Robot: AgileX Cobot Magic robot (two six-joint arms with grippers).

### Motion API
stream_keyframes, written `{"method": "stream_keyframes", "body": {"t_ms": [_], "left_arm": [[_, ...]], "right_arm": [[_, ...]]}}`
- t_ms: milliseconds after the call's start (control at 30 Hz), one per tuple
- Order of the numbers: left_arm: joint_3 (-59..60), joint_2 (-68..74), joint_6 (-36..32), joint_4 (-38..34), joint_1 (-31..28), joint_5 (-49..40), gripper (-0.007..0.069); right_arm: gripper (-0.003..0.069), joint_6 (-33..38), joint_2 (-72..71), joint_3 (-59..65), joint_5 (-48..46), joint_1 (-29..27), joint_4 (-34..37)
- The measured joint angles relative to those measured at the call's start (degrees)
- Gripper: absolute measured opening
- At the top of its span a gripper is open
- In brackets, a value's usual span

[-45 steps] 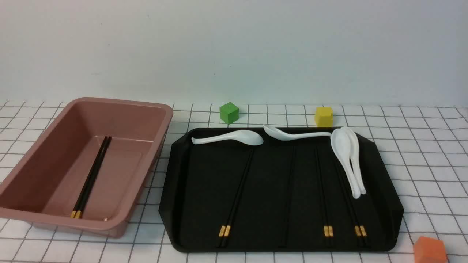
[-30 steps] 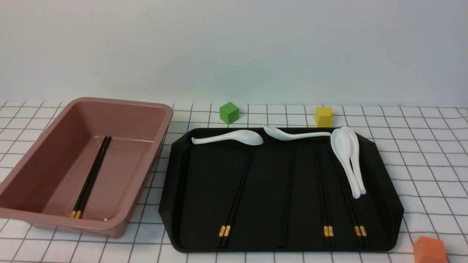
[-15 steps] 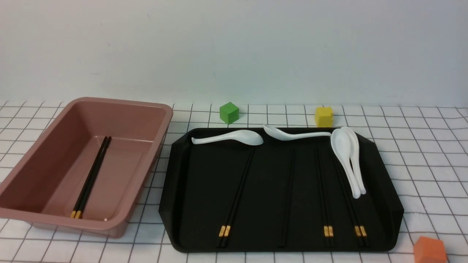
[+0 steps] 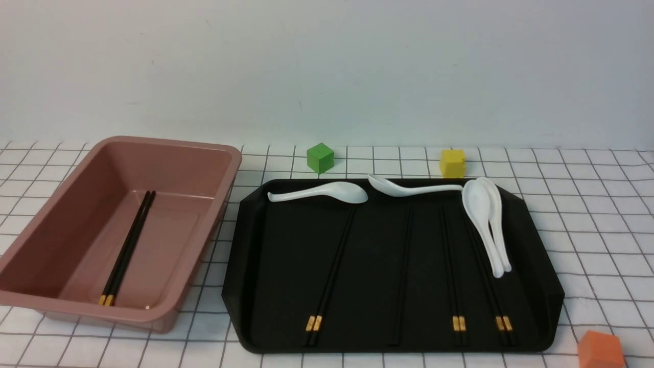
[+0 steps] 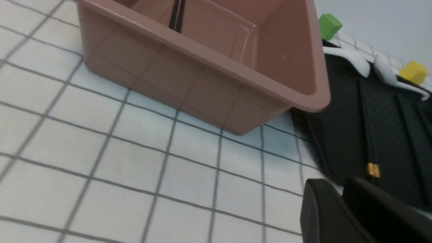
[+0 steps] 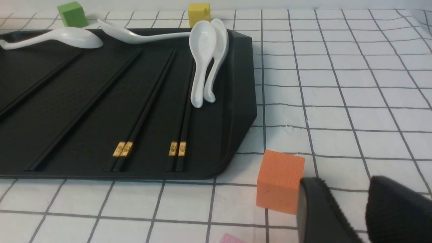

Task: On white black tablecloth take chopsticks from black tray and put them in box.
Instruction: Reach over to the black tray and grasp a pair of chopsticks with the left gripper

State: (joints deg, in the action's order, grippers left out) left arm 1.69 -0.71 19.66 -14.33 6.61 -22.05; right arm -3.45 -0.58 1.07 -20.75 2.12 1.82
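While one pair of chopsticks lies in the box, three gold-banded pairs and possibly a plain one await moving from the black tray, the right fingers parted, the left fingers impossible to judge.

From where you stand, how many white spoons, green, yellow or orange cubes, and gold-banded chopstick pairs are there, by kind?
White spoons: 4
Cubes, green, yellow and orange: 3
Gold-banded chopstick pairs: 4 (1 in the pink box, 3 in the black tray)
Total: 11
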Motion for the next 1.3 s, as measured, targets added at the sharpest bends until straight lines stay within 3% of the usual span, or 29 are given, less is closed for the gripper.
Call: {"method": "stream_keyframes", "body": {"t_ms": [167,200,267,367,667,800,900,1000,1133,1267,1300], "left_arm": [[0.0,0.0,5.7,-20.5,0.0,0.3,0.0110],[0.0,0.0,7.8,-28.7,0.0,0.7,0.0111],[0.0,0.0,9.1,-37.4,0.0,1.2,0.0111],[0.0,0.0,9.5,-45.0,0.0,2.4,0.0111],[0.0,0.0,9.9,-49.6,0.0,9.3,0.0113],[0.0,0.0,9.8,-55.5,0.0,15.1,0.0113],[-2.9,0.0,6.0,-58.0,0.0,16.8,0.0106],[-10.3,0.2,-2.8,-57.9,0.0,16.4,0.0094],[-25.8,9.0,-18.4,-52.7,0.0,5.5,0.0081],[-35.5,21.7,-20.1,-43.3,0.0,-9.6,0.0078],[-39.5,28.5,-17.8,-37.3,0.0,-18.2,0.0078]], "right_arm": [[0.0240,0.0,0.0,0.0,0.0,0.0,0.0],[0.0240,0.0,0.0,0.0,0.0,0.0,0.0],[0.0240,0.0,0.0,0.0,0.0,0.0,0.0],[0.0240,0.0,0.0,0.0,0.0,0.0,0.0],[0.0240,0.0,0.0,0.0,0.0,0.0,0.0],[0.0240,0.0,0.0,0.0,0.0,0.0,0.0],[0.0240,0.0,0.0,0.0,0.0,0.0,0.0],[0.0240,0.0,0.0,0.0,0.0,0.0,0.0],[0.0240,0.0,0.0,0.0,0.0,0.0,0.0],[0.0240,0.0,0.0,0.0,0.0,0.0,0.0],[0.0240,0.0,0.0,0.0,0.0,0.0,0.0]]}}
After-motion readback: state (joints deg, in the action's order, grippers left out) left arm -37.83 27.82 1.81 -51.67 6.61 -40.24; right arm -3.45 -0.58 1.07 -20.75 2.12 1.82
